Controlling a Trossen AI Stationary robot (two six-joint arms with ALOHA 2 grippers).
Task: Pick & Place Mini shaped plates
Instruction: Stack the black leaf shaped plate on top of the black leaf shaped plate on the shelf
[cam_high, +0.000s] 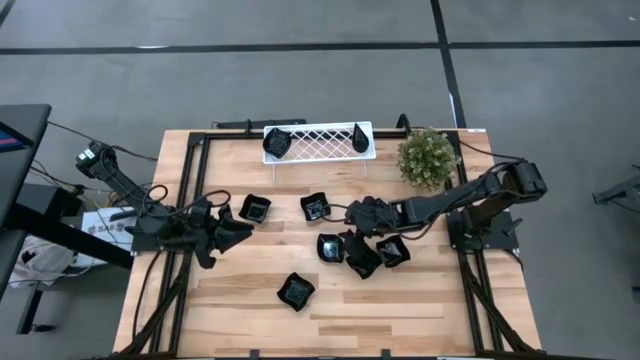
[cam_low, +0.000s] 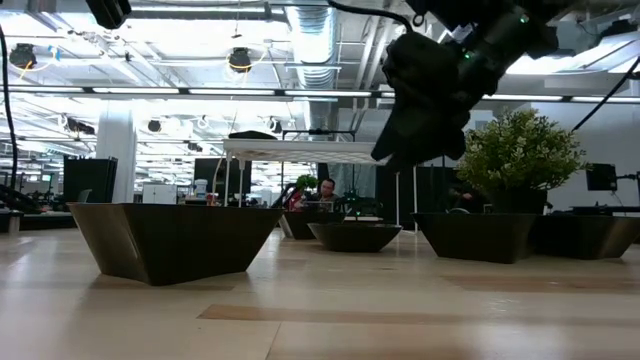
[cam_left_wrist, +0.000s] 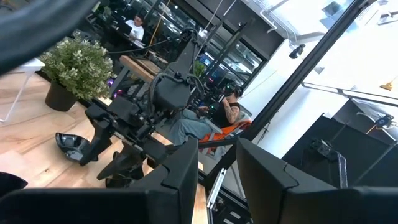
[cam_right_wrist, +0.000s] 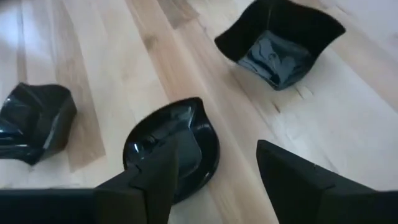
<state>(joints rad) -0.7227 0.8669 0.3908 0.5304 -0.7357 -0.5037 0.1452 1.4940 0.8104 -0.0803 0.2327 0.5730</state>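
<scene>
Now, right tool (cam_right_wrist: 211, 180): fingers spread, empty, over a teardrop plate (cam_right_wrist: 171, 152) on the tabletop (cam_high: 420, 310).
Left tool (cam_high: 235, 232): raised near the left edge, fingers parted, gripping nothing.
Mini shaped plates: glossy black; a squarish plate (cam_high: 296, 290) lies apart from the rest, two more in the white lattice tray (cam_high: 320, 142).
Nearby: bushy green plant (cam_high: 427, 157) at the far right corner.
In the left wrist and low views: a seated person (cam_left_wrist: 214, 118) beyond the tabletop.
</scene>
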